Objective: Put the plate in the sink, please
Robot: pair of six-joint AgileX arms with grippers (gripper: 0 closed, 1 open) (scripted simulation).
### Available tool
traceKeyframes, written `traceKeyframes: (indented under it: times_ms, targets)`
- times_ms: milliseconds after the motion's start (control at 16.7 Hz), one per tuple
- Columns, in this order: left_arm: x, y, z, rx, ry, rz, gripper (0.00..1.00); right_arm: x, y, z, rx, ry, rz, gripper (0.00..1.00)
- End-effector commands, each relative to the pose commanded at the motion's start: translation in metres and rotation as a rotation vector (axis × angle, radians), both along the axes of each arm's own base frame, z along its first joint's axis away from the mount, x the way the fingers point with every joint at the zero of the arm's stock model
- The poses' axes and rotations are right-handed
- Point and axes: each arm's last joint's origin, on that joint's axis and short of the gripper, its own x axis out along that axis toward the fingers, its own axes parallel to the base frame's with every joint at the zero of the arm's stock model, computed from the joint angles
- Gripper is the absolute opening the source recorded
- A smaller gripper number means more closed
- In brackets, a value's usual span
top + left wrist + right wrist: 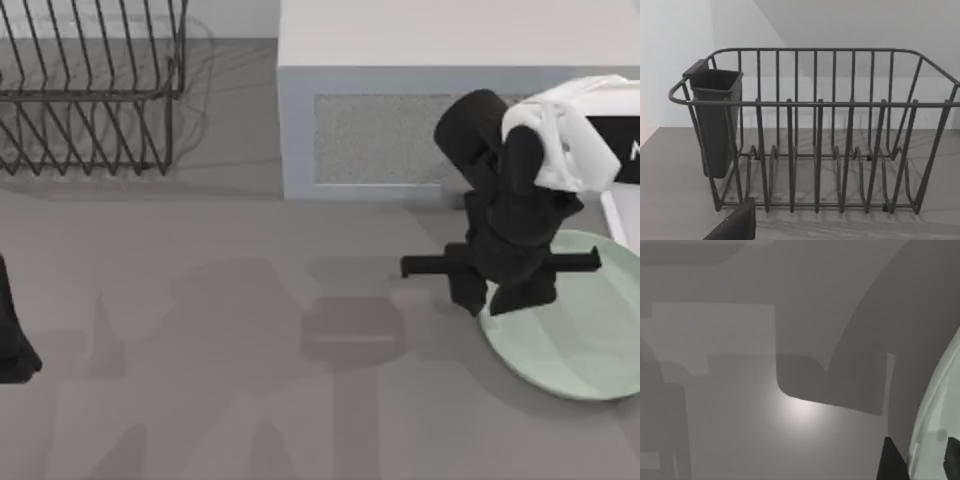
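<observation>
Plate (585,330) lying at table's right, rim sitting between right gripper (497,298) fingertips (890,460), jaws parted, not yet closing; left gripper (15,345) parked far left.

Grey tabletop (200,330) crossed by soft shadows. Black wire rack (90,90) set at back left, white microwave (400,60) beside it. Pale wall (670,60) behind.

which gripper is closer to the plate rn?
Right. The right gripper hangs over the plate's left rim, fingers straddling that edge. The left gripper sits parked at the table's far left edge.
</observation>
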Motion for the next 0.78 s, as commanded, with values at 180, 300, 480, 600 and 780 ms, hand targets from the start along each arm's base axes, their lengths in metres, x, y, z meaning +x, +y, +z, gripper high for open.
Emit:
traceKeyframes:
  times_ms: [180,300,480,600,780]
  targets:
    - [0.0,0.0,0.0,0.0,0.0,0.0,1.0,-0.007,0.01,0.026,-0.007,0.058,0.071,0.0]
    - [0.0,0.0,0.0,0.0,0.0,0.0,1.0,-0.008,0.018,0.054,-0.012,0.093,0.108,0.0]
    - [0.0,0.0,0.0,0.0,0.0,0.0,1.0,-0.005,0.026,0.112,-0.009,0.104,0.133,0.0]
    - [0.0,0.0,0.0,0.0,0.0,0.0,1.0,-0.003,0.026,0.157,0.005,0.07,0.123,0.0]
    - [0.0,0.0,0.0,0.0,0.0,0.0,1.0,-0.001,0.015,0.21,0.021,0.005,0.07,0.0]
